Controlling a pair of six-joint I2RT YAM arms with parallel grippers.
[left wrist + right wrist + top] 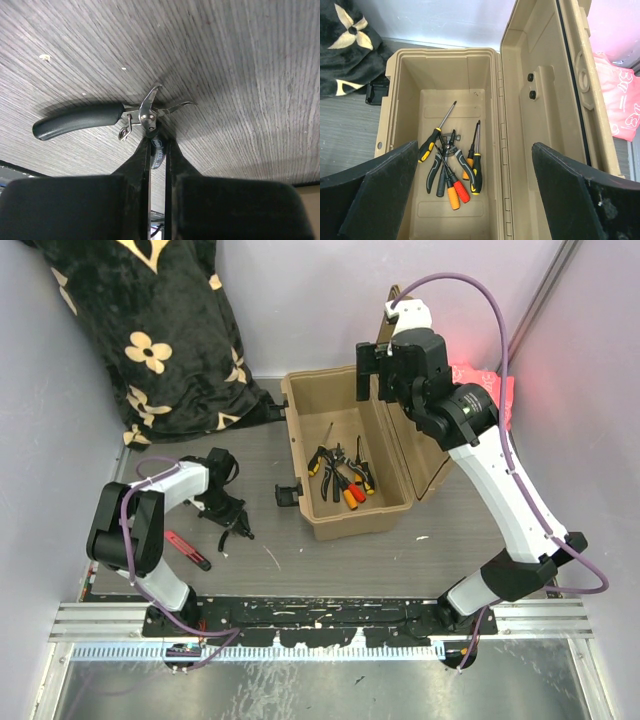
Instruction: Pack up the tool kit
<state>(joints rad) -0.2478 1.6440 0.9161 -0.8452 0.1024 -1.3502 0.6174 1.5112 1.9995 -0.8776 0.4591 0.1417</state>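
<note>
**Q:** What surrounds the work area?

**A:** A grey wood-grain table [440,540] carries everything. A black plush blanket with cream flowers [150,330] is heaped in the far-left corner, its hem just beside the box. A pink patterned cloth [492,390] lies at the far right, behind the raised lid. A black latch [288,495] juts from the box's left wall, between the box and the left arm.

**Q:** How does the kit look?

**A:** The tan hard-plastic rectangular toolbox [297,445] stands open at mid-table, with its hinged lid [540,100] swung up on the right side. On its floor lies a loose pile of screwdrivers and pliers with black, yellow, orange and red handles [452,167]. A slim red-and-black tool [187,550] lies on the table outside the box, beside the left arm.

**Q:** Where do the tools sit relative to each gripper?

**A:** The left gripper [159,142] is down at the table, left of the box and apart from it. Its fingers are closed on one handle of the black-handled steel pliers [85,120]. The other handle sticks out sideways and the parted nose points away from the fingers, close to the wood. Whether the pliers are lifted clear cannot be told. The right gripper [474,147] hangs above the open box with its fingers spread wide, holding nothing, and the pile lies directly beneath it.
</note>
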